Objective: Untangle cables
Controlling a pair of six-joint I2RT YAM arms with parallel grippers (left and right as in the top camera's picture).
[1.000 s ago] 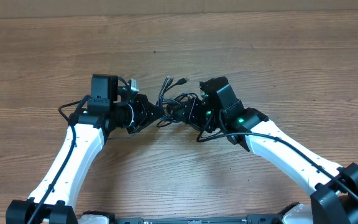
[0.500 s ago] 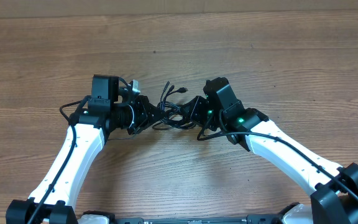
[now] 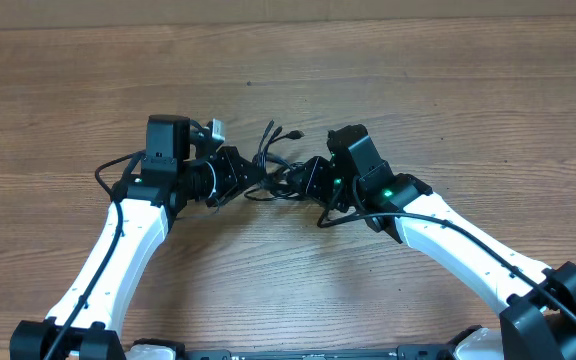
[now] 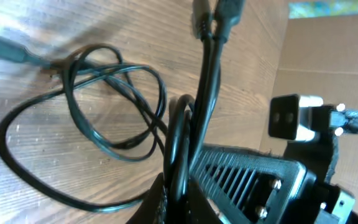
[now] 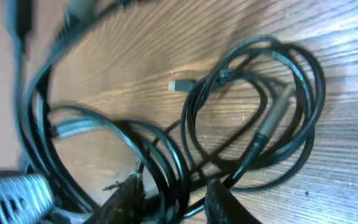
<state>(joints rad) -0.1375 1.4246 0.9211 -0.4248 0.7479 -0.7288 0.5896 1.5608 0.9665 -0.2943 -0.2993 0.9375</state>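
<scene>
Wooden desk (image 3: 448, 80) is beneath everything. The landmark is the cables (image 3: 280, 178), a small black knotted bundle at mid-desk. The left arm (image 3: 128, 235) reaches in from the bundle's left and the right arm (image 3: 448, 235) from its right. The wrists face each other with the bundle strung between them. Likely reason: one side anchors while the other draws strands away so the knot opens. The step in hand looks like a two-sided pull. The knot is not yet open, so the task is judged early to midway at best.

The left jaws are together, clamped on a handful of strands. In the left wrist view the strands rise straight out from between its fingers (image 4: 160, 205). Gripping several strands at once probably pins the knot rather than freeing one wire.

The right jaws are partly apart, with fingers (image 5: 225, 202) on either side of several strands. It cannot be told whether they pinch the strands or only straddle them.

The slack part is loose loops (image 5: 253, 118) spilling out of the bundle and hanging above the desk, carrying no tension. They would likely be easiest to draw out first.

Smallest are the plug ends (image 3: 290, 131), which stick out of the bundle on the side away from both arm bases. A silver-tipped plug (image 5: 180, 84) hangs above the desk just beside the loops. Risk: a plug could snag in a loop under a pull and tighten the knot.
</scene>
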